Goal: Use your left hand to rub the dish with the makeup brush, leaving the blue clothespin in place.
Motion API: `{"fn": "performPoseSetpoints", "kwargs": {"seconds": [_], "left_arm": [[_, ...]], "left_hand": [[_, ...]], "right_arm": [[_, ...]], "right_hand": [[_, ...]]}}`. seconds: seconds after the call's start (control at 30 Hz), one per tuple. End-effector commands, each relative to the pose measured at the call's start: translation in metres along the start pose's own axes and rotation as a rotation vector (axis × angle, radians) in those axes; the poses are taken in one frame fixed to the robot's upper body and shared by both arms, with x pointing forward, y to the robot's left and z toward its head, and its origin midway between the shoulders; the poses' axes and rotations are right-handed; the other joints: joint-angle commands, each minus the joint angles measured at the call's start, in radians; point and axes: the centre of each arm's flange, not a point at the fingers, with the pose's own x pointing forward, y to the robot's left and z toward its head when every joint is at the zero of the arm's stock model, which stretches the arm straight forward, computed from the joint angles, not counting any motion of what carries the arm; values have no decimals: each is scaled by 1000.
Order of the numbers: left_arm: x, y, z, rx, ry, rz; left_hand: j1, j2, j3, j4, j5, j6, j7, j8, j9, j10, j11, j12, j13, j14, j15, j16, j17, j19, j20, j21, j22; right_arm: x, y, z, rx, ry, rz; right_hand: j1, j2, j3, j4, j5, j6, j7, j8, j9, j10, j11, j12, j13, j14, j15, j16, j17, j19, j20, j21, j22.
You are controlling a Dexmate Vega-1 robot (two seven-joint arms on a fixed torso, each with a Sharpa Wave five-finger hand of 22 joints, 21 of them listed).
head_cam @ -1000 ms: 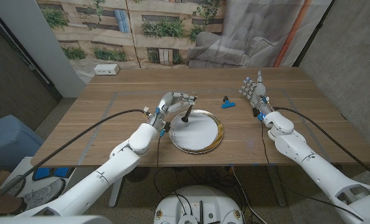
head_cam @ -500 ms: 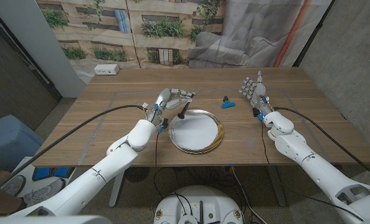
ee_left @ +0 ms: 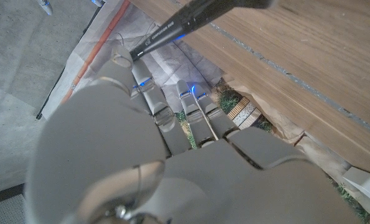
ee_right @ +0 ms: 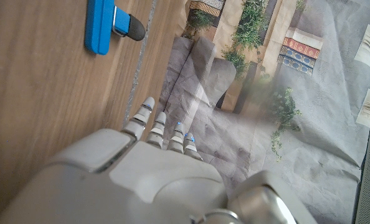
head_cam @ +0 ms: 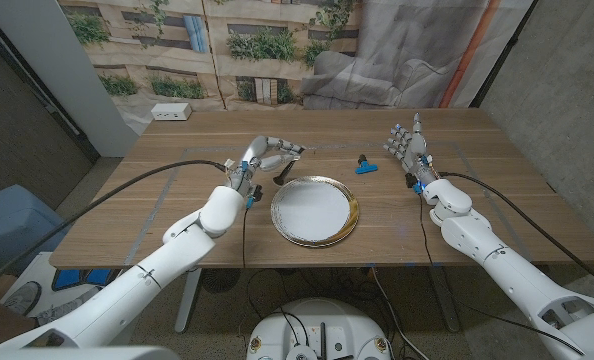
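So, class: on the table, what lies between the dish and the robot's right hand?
In the head view, bare wood separates the dish from the right hand; the blue clothespin lies just behind that stretch.

A round silver dish (head_cam: pixel 315 211) with a white inside is lying near the desk's front edge. The left hand (head_cam: pixel 265 156) is holding a dark makeup brush (head_cam: pixel 277 170) beside the dish's rim. A blue clothespin (head_cam: pixel 364 165) is lying apart, behind the dish.

I'm seeing the wooden table (head_cam: pixel 177 200) carrying the dish (head_cam: pixel 315 211) centrally, blue clothespin (head_cam: pixel 363 167) at its one o'clock, white box (head_cam: pixel 170 112) at eleven
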Motion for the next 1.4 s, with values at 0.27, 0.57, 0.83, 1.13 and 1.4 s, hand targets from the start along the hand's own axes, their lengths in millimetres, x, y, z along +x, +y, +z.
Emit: {"fn": "performPoseSetpoints", "kwargs": {"seconds": [0.27,0.57,0.83,1.13,1.4], "left_arm": [[11,25,-3,228,-36,26],[17,30,-13,310,-66,22],[17,35,-19,393,-102,3],[14,42,-27,496,-148,-11],[12,51,-39,572,-186,-8]], "left_hand": [[9,10,-2,-1,4,5,7,5,3,13,0,7,4,13,-164,8,4,12,-19,7,3],[11,11,-3,-1,4,4,7,4,3,14,0,7,4,16,-164,8,4,13,-18,7,3],[13,11,-3,-1,4,4,6,4,3,14,0,7,4,17,-164,8,4,13,-18,7,3],[14,11,-4,-1,4,4,3,4,3,13,0,6,4,18,-165,8,3,14,-19,7,3],[15,11,-6,-1,4,3,0,3,3,13,0,6,4,20,-165,8,4,13,-21,7,3]], "right_arm": [[0,0,0,0,0,0],[0,0,0,0,0,0],[0,0,0,0,0,0],[0,0,0,0,0,0],[0,0,0,0,0,0]], "right_hand": [[-4,107,-3,8,7,-8,-1,5,2,-5,2,7,3,-3,6,3,1,-2,5,6,6],[-4,107,-3,8,7,-9,-1,5,2,-5,4,7,3,-3,6,3,1,-2,4,6,6],[-4,107,-3,8,7,-9,0,5,2,-6,2,6,3,-4,5,2,1,-2,5,6,6],[-4,107,-3,8,7,-10,0,4,2,-6,1,6,3,-4,6,2,1,-2,5,7,6],[-4,107,-3,8,7,-10,0,4,2,-6,3,6,3,-4,5,2,1,-2,5,7,6]]}}
